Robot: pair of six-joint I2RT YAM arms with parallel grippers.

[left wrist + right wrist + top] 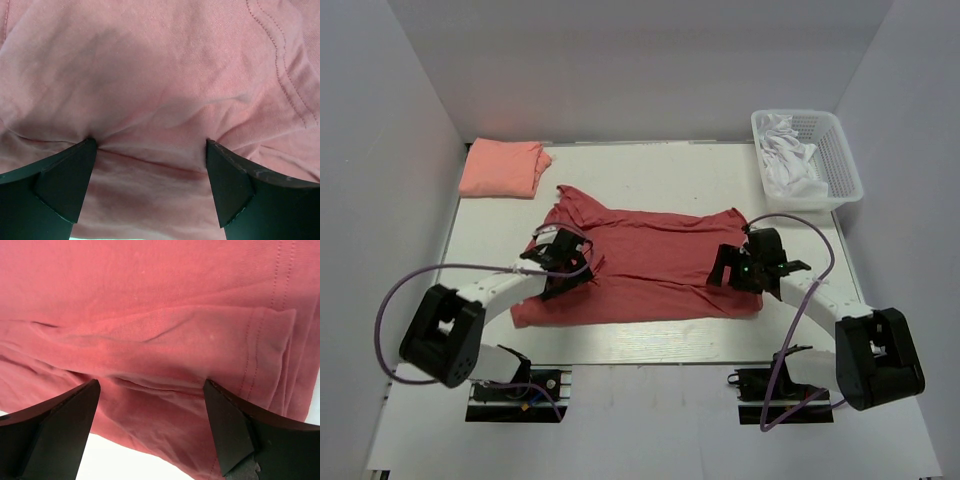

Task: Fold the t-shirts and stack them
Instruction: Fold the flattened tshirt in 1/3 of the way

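Note:
The large brick-red t-shirt (655, 270) lies spread across the middle of the table. My left gripper (563, 264) is over its left part, near a sleeve. It is open, with both fingertips pressed into the cloth (160, 75) and a crease between them (150, 146). My right gripper (733, 267) is over the shirt's right side, near the hemmed sleeve (260, 350). It is open too, with its tips set down on the cloth by the near edge (150, 386). The salmon-pink t-shirt (503, 168) lies folded at the back left.
A white plastic basket (840, 150) holding white cloth (788, 160) stands at the back right. White walls close in the table on three sides. A bare strip of table (650, 345) runs in front of the red shirt.

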